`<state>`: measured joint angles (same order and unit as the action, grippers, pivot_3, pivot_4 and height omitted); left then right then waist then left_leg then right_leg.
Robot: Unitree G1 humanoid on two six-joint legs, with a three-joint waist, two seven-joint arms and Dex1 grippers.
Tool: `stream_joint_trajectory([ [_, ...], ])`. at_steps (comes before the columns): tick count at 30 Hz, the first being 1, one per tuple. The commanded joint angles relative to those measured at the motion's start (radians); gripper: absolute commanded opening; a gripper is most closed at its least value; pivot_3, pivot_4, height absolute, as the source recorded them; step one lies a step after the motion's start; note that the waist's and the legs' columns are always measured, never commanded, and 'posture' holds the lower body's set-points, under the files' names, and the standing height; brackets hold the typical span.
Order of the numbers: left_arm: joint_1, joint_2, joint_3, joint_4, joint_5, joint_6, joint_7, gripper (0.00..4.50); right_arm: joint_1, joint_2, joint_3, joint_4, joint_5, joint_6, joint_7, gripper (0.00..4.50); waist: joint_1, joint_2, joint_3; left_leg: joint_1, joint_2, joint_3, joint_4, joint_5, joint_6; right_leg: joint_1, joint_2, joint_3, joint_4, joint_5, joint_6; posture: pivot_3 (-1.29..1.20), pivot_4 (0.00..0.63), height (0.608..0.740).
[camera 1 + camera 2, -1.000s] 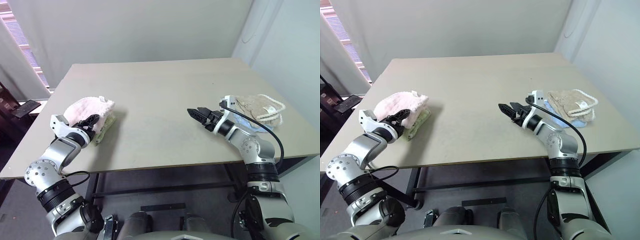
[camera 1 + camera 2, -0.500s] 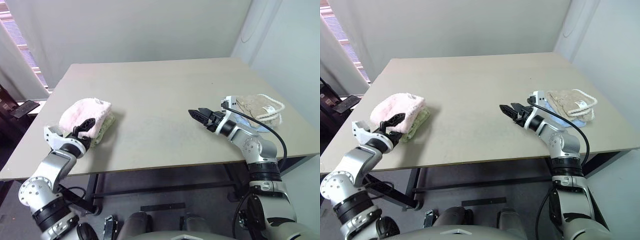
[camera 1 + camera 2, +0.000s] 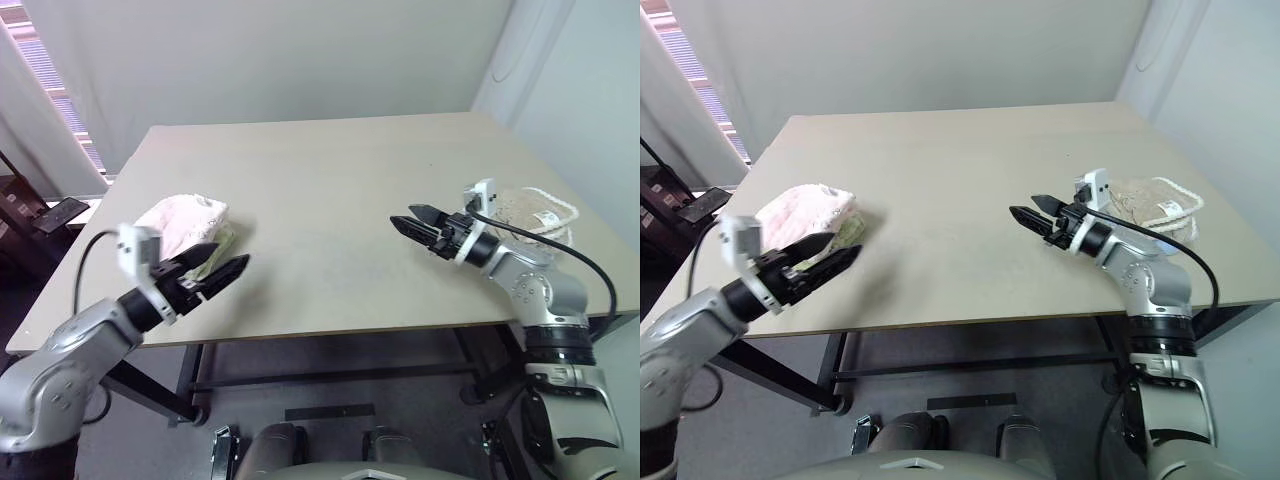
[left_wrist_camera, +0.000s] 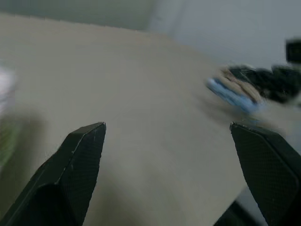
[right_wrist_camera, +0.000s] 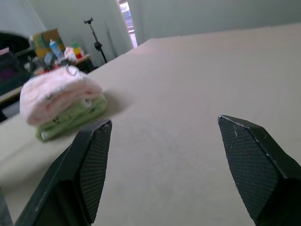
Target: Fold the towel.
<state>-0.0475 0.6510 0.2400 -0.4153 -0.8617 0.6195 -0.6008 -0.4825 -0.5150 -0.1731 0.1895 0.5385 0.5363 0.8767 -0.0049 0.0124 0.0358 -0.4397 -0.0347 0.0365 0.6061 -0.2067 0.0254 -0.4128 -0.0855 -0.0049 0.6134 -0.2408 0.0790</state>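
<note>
- Pulled off the pink towel (image 3: 183, 219) since a second ago and now hanging over the table's front edge at lower left of the head view: left gripper (image 3: 218, 272), black fingers spread wide, holding nothing.
- Sitting folded into a compact bundle at left of the head view, on top of a green cloth (image 3: 222, 246), both on the table (image 3: 320, 190) near its left edge.
- Showing the same stack in the right wrist view: pink towel (image 5: 59, 92) above, green cloth (image 5: 70, 120) below, lying flat on the tabletop (image 5: 188, 94).
- Pointing up and away into the frame, left gripper's two fingers (image 4: 80, 160) standing far apart in the left wrist view, bare tabletop between them.
- Hovering at right of centre in the head view, well apart from the towel: right gripper (image 3: 418, 222), fingers parted and empty, pointing toward the left of the frame.
- Lying at far right of the head view behind the right gripper: a beige towel (image 3: 530, 212) with white trim, resting on something blue (image 3: 1160, 246).
- Leaving the middle of the table bare between the two grippers.
</note>
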Motion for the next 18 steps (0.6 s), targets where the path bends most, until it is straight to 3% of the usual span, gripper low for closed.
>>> stream_joint_trajectory([
  [1, -0.077, 0.001, -0.145, 0.122, 0.217, -0.257, -0.217, 4.46, 0.038, -0.05, -0.022, -0.08, 0.007, -0.054, 0.07, 3.79, -0.004, 0.0, 0.0, 0.001, 0.0, 0.001, 0.0, 0.0, 0.0, 0.0, -0.001, 0.0, 0.0, 0.0, 0.0, 0.0, 0.0, 0.737],
  [4, -0.179, -0.054, -0.181, 0.269, 0.248, -0.352, -0.322, 4.46, 0.114, -0.09, -0.007, -0.154, 0.009, -0.072, 0.124, 3.79, -0.005, 0.0, 0.0, 0.002, 0.001, 0.001, 0.003, 0.0, 0.0, 0.0, -0.002, 0.001, -0.002, -0.001, 0.001, 0.0, 0.0, 0.737],
  [10, -0.269, -0.105, -0.168, 0.557, 0.324, -0.511, -0.443, 4.46, 0.238, -0.083, 0.011, -0.315, -0.009, -0.102, 0.091, 3.79, -0.009, -0.002, 0.001, 0.001, 0.007, 0.005, 0.011, 0.001, 0.001, -0.001, 0.002, 0.001, -0.003, -0.001, 0.001, 0.0, 0.0, 0.737],
  [18, -0.217, -0.084, -0.146, 0.609, 0.349, -0.538, -0.505, 4.46, 0.335, -0.102, 0.028, -0.424, 0.013, -0.044, 0.076, 3.79, -0.004, -0.005, 0.001, 0.0, 0.01, 0.006, 0.01, 0.0, 0.001, -0.003, -0.001, 0.0, -0.002, -0.001, 0.001, 0.0, 0.0, 0.737],
])
